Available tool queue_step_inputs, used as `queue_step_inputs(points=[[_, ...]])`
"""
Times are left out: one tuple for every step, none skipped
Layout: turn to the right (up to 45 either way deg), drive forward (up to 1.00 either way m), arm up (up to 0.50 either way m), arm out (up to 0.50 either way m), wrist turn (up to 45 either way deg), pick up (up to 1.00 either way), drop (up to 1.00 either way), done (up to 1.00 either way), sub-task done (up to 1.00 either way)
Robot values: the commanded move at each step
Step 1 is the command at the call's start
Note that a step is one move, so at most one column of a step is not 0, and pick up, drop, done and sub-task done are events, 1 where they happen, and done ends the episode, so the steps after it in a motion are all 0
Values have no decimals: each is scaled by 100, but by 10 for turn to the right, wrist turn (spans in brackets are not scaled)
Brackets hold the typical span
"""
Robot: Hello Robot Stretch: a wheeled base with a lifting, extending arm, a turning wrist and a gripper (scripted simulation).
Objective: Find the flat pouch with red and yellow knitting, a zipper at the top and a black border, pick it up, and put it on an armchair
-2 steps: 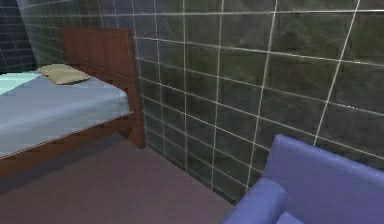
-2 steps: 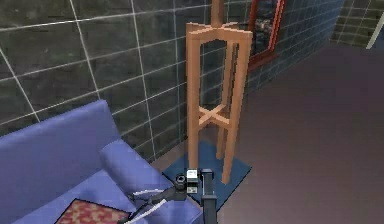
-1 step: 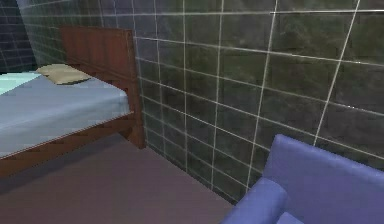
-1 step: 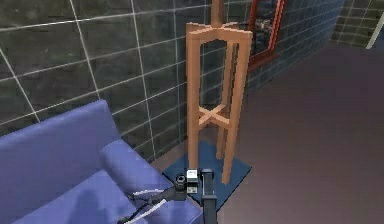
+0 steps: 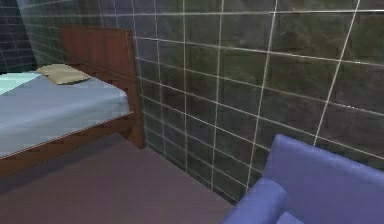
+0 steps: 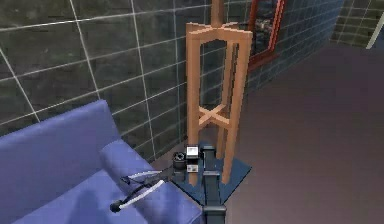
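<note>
Forward view: a bed point(image 5: 60, 105) with a grey-blue cover and a reddish wooden headboard point(image 5: 100, 50) stands at the left against a dark tiled wall point(image 5: 250, 70), with a tan pillow point(image 5: 62, 73) lying near the head end. A purple floor point(image 5: 100, 190) runs between the bed and the blue armchair point(image 5: 320, 180), whose corner rises in the lower right, close to the wall.

Arm side view: we see the armchair point(image 6: 60, 165) again at the lower left, backed against the tiled wall point(image 6: 90, 50). The dark arm point(image 6: 212, 195) comes up from the bottom edge, and the pincer point(image 6: 125, 192) reaches left from it with the chair's blue cushion behind its thin fingers. With the cushion behind them, we can see that the fingers stand open and hold nothing. We cannot tell where the pouch lies relative to the pincer. A tall wooden stand point(image 6: 215, 90) with crossed braces stands just beyond the arm, beside the chair's near end. A red-framed panel point(image 6: 265, 30) hangs on the wall farther back, and the purple floor point(image 6: 320, 130) stretches off to the right.
</note>
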Motion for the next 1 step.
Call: queue_step_inputs(points=[[0,0,0,-8,0,0,0,0,0]])
